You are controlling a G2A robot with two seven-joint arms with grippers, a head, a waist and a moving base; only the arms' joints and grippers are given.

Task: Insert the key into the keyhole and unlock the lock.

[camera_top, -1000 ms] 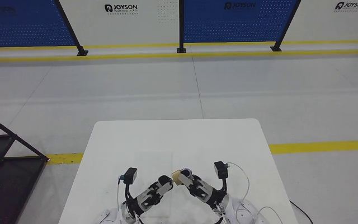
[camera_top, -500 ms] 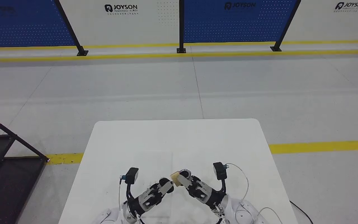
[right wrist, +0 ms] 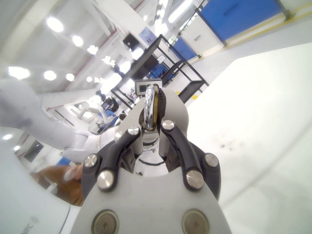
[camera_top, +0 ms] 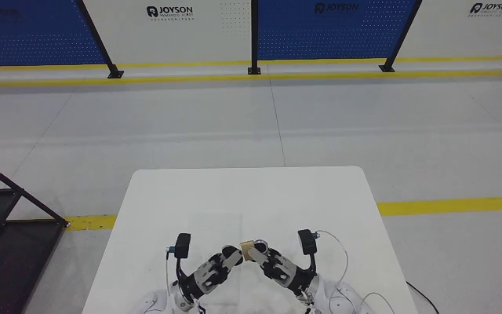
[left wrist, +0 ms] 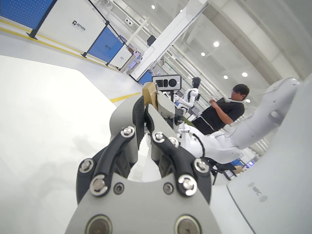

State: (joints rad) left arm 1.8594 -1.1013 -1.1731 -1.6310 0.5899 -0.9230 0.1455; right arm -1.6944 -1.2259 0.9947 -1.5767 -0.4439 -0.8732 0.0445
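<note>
- Barely anything has shifted over the last second. The left gripper (camera_top: 232, 255) backed off a touch toward 8 o'clock, then came in again. It now sits tip to tip with the right gripper (camera_top: 259, 251) once more, at the 6 o'clock edge of the table (camera_top: 235, 196).
- That small out-and-in reads to me as a fresh grip on the key. Insertion looks unsettled, and I see no sign of a turn yet.
- The lock (camera_top: 248, 250) hangs above the table between the two tips, with the left gripper at its 9 o'clock and the right at its 3 o'clock.
- The right gripper is clamped on the lock. In its wrist view the shackle (right wrist: 149, 108) runs edge-on between the fingers, so I cannot tell whether it has sprung.
- The left gripper's pads (left wrist: 139, 113) are drawn nearly together. The key is presumably pinched there, but it is hidden.
- The lock body (left wrist: 149, 95) is a dull yellow brass block with flat faces and squared corners.
- The shackle is a bright, rounded chrome loop, slick and mirror-like.
- The pads are black ribbed rubber that should grip well, and the finger shells are smooth grey plastic.
- The table is matte white and flat.
</note>
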